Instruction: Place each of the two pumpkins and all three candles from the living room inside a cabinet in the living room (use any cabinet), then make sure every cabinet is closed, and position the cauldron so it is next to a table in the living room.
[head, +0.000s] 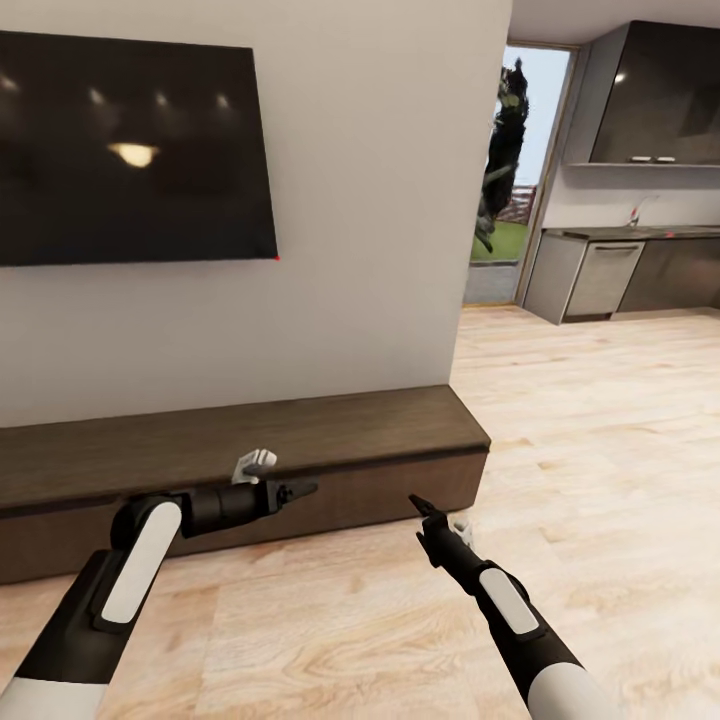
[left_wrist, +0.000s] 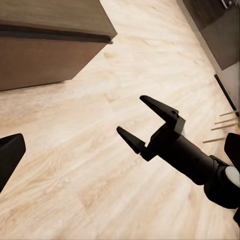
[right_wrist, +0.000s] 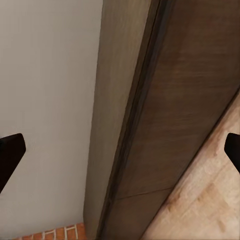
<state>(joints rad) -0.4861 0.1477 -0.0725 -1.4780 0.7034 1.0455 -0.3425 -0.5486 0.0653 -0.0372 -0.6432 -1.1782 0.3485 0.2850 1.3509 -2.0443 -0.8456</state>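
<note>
The long, low dark-brown cabinet (head: 240, 440) runs along the white wall under the TV, and both of its flat fronts look shut. My left gripper (head: 300, 490) hovers just in front of the cabinet's front face, pointing right, with its fingers spread open and nothing between them. My right gripper (head: 424, 512) hangs over the floor near the cabinet's right end. It is open and empty, as the left wrist view also shows (left_wrist: 131, 115). The right wrist view looks closely at the cabinet front (right_wrist: 175, 115). The pumpkins, candles, cauldron and table are out of view.
A large black TV (head: 130, 150) hangs on the wall above the cabinet. Light wood floor (head: 600, 450) stretches right towards a kitchen with grey units (head: 620, 270) and a glass doorway (head: 505, 170).
</note>
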